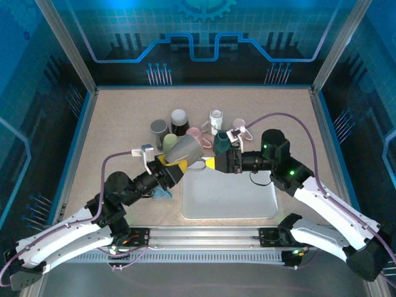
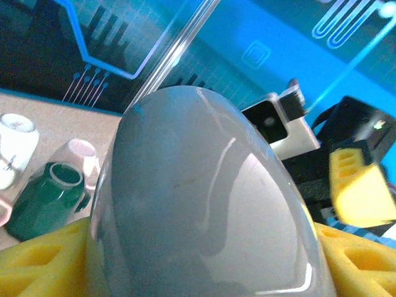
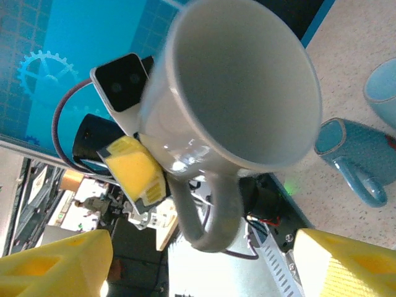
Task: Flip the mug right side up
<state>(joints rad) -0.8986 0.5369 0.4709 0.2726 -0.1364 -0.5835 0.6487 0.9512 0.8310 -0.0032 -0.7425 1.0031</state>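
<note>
Grey mug (image 1: 185, 150) hangs tilted over the surface (image 1: 124, 124), clamped in the left end effector (image 1: 173, 163); the right end effector (image 1: 211, 163) is just beside its rim. Left wrist: yellow fingers (image 2: 37, 263) grip both flanks, mouth hidden. Right wrist: fingers (image 3: 55, 266) spread wide apart, facing the mug's open mouth.

One tray (image 1: 229, 201) down there, just the one. Mugs next: seven mugs (image 1: 195, 133) bunched beyond the tray's far edge, one grey mug (image 1: 189, 150) up over its far left corner, one blue mug (image 1: 163, 193) lying off its left side — nine I can count. Grippers: two, left gripper (image 1: 175, 166) and right gripper (image 1: 212, 163), by the tray's far edge.
</note>
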